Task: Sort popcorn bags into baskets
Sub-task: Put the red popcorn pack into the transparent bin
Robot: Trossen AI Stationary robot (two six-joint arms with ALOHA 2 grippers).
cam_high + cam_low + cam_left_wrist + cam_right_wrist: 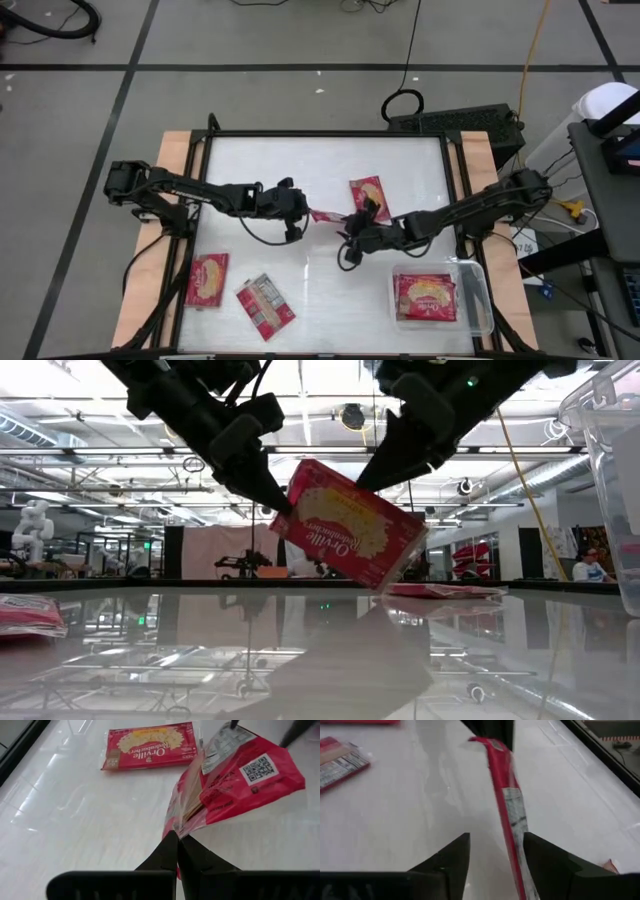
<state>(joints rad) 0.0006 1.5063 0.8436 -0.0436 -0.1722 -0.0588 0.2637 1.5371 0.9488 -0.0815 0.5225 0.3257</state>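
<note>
A flat red popcorn packet [350, 535] hangs above the white desk [330, 290], its corner clenched in the left hand [177, 842]. The right hand [495, 850] straddles its other end, fingers released.

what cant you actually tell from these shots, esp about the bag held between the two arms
- Held popcorn bag: the high view shows only a thin red sliver; the grippers cover the rest.
- Right gripper: fingers open astride the bag's edge; whether a pad touches it cannot be told.
- Clear bin: how many bags lie stacked inside is hidden under the top one.
- Left gripper: shut on the bag's corner, its fingertips hiding how much is pinched.
</note>
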